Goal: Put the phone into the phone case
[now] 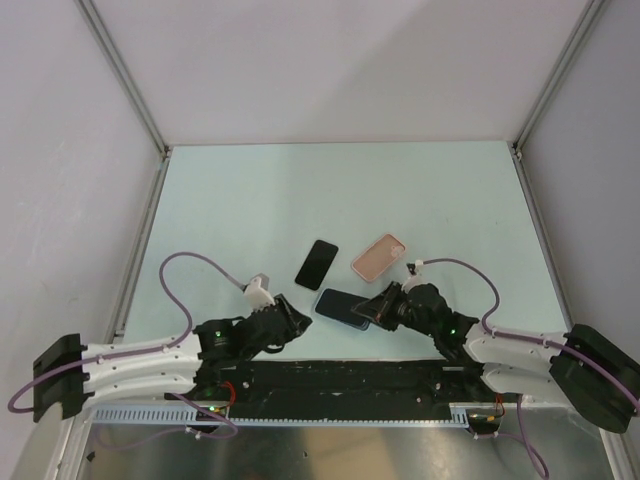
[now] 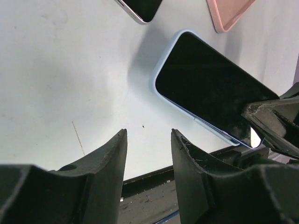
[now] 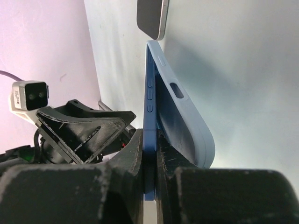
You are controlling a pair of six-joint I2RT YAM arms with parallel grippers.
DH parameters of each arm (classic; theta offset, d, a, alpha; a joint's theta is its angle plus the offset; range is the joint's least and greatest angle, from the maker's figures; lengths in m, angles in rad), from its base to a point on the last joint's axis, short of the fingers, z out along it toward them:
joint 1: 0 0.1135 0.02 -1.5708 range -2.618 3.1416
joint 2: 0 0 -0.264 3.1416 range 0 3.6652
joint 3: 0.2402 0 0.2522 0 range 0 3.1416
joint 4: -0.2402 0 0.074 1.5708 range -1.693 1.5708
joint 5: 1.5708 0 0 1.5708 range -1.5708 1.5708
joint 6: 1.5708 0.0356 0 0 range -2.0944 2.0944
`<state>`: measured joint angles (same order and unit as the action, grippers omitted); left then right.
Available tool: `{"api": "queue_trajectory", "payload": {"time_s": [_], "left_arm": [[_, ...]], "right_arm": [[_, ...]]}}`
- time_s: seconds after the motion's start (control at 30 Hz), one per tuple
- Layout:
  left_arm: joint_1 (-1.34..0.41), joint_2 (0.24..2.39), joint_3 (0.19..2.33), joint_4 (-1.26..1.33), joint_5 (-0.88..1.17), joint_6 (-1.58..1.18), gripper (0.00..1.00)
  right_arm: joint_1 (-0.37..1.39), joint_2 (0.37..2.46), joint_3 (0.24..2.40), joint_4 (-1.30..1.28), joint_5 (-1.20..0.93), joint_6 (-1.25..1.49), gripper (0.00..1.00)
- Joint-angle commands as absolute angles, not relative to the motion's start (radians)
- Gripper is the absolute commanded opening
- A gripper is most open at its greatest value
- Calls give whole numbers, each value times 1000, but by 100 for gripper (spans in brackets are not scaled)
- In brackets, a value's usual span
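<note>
Right gripper (image 3: pixel 150 140) is pinching the phone (image 3: pixel 180 116) by one short end, its two fingers pressing on the screen face and the blue-grey back, so that in the right wrist view the phone is showing edge-on with its side buttons facing the camera. From above, the phone (image 1: pixel 338 305) is held up near the front of the bench (image 1: pixel 250 200), glossy screen up, with the right gripper (image 1: pixel 372 305) coming in from its right end. In the left wrist view a soft shadow is spreading on the bench beside the phone's (image 2: pixel 210 88) free end, and that end is looking slightly lifted.

Left gripper (image 2: pixel 147 144) is hanging spread apart and holding nothing, just to the left of the phone and pointing toward it; its fingers (image 2: pixel 112 158) are touching nothing.

Beyond the phone, which is partly in the light blue phone case, another case is resting on the bench apart from it, salmon-pink and turned at an angle. A second phone, black-faced with a silver edge, is lying just left of the salmon-pink case, also clear of both grippers.
</note>
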<state>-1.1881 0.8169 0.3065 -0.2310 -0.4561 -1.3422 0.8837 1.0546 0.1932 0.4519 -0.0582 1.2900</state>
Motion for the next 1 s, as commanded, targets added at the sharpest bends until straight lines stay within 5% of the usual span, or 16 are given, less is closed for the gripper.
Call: {"api": "queue_trajectory", "payload": {"time_s": [0.0,0.47,0.97], "left_arm": [[-1213,760,286,-219,-593,-1472,47],[-1228,818,211,119,-528,-1313,46],[-1230,772,172,180,-530,-1249,45]], "right_arm": [[887,1030,175,671,-19,1365,0],[936,1241,167,1016,17,1523,0],[1014,1572,199,1407,79,1672,0]]}}
